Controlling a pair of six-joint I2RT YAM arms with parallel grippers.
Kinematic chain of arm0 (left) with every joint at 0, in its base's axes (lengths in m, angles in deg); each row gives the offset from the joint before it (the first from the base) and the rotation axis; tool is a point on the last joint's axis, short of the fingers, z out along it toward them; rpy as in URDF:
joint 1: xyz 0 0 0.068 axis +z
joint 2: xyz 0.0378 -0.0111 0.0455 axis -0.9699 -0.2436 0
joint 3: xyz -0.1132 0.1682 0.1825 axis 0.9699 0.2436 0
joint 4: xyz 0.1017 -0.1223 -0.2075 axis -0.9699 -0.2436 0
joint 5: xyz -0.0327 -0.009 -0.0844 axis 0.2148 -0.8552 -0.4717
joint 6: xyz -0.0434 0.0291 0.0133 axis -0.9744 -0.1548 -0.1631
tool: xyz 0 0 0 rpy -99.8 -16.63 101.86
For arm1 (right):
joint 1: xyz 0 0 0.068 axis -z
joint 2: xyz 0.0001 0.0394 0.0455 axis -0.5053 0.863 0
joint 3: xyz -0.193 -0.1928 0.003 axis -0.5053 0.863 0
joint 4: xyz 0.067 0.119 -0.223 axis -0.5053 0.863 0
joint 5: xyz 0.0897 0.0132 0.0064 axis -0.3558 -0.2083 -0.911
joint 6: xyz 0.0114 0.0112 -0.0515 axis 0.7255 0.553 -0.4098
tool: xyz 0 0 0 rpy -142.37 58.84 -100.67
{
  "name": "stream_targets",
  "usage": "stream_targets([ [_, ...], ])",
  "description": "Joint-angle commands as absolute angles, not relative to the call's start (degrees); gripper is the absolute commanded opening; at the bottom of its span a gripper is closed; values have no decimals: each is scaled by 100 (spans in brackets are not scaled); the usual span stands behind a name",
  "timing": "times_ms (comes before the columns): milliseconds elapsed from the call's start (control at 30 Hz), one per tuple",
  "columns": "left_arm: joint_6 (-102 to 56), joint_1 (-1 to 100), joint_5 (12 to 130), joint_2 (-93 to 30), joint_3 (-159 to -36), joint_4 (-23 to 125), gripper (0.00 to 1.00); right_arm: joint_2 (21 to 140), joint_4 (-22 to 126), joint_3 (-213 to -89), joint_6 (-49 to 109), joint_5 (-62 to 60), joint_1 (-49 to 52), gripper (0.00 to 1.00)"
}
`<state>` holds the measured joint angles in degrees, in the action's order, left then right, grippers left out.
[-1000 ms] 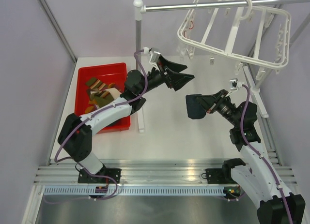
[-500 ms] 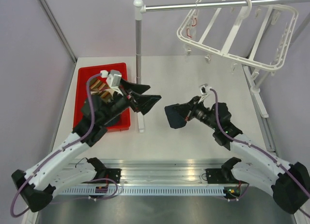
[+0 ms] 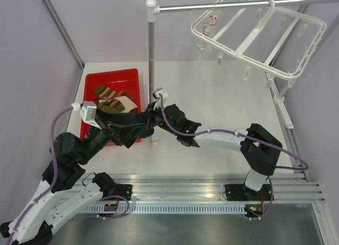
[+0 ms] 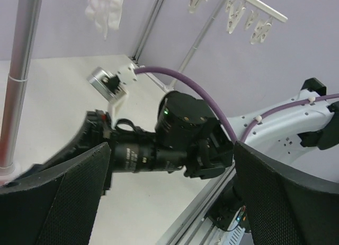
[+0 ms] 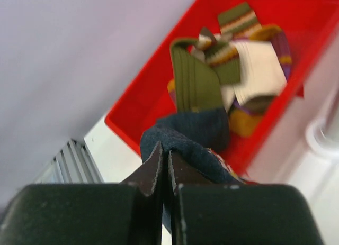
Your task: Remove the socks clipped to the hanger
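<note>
Pinching a dark navy sock (image 5: pixel 196 134), the right gripper (image 5: pixel 163 155) has its jaws shut tight on the fabric. The sock bunches just past the fingertips, over the edge of the red bin (image 5: pixel 148 91). Inside the bin: an olive sock (image 5: pixel 193 86), a striped sock (image 5: pixel 238 23) w/ olive, cream & orange bands, and a white piece (image 5: pixel 259 65) lying on purple & orange fabric, all piled together. In the top view the bin sits at the left side of the table (image 3: pixel 222 97), w/ the right arm reaching across to the bin's right edge. The left gripper (image 4: pixel 172 150) is wide open & holds nothing, jaws well above the right gripper, not touching it. The hanger (image 3: pixel 238 50) hangs tilted from the metal pole (image 3: pixel 212 7) at upper right, well apart from both grippers.
</note>
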<state>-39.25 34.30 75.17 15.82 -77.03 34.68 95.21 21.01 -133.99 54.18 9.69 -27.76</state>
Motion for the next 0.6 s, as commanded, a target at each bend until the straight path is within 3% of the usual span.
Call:
stream_targets([
  [0, -3754, 3415, 7722, 1948, -7758, 2961, 99, 10136, 2006, -14690, 5187, 1425, -2862, 1],
  [200, -3719, 3415, 7881, 2247, -7749, 2697, 100, 11420, 2753, -16457, 5038, 1382, -2897, 1],
  [267, -3684, 3415, 7916, 2292, -7749, 2618, 100, 11833, 3008, -16828, 4950, 1408, -2924, 6],
  [333, -3666, 3415, 7899, 2309, -7767, 2565, 100, 12272, 3508, -17452, 4915, 1487, -2906, 23],
  [400, -3684, 3415, 7855, 2300, -7775, 2548, 100, 12431, 3685, -17708, 4827, 1505, -2898, 49],
  [567, -3649, 3415, 7899, 2353, -7749, 2504, 100, 12353, 3818, -17657, 4511, 1690, -2906, 70],
])
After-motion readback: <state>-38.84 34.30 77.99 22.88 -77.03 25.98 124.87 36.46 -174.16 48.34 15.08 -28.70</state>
